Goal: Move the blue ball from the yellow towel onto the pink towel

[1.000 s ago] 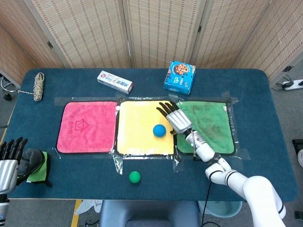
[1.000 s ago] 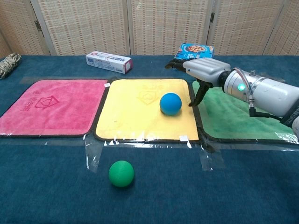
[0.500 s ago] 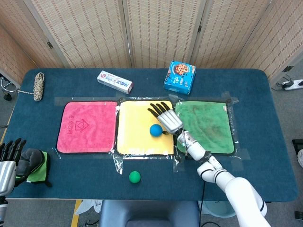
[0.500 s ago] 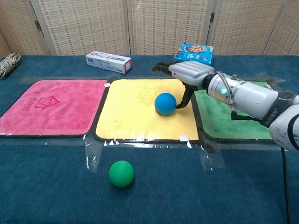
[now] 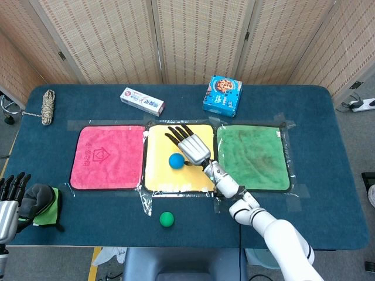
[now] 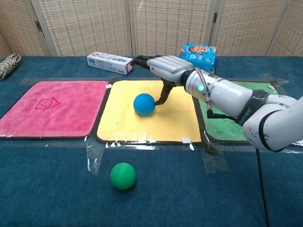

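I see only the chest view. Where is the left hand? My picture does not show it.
Observer: In the head view the left hand is by the table's near left corner, beside a grey and green cloth item, far from the towels.
Operator: Does the right hand grip the blue ball?
Observer: No. From above, the right hand has its fingers spread flat over the yellow towel. The blue ball sits against its left side, not enclosed.
Operator: Is the pink towel close?
Observer: Yes. The pink towel lies directly left of the yellow one, and their edges almost meet.
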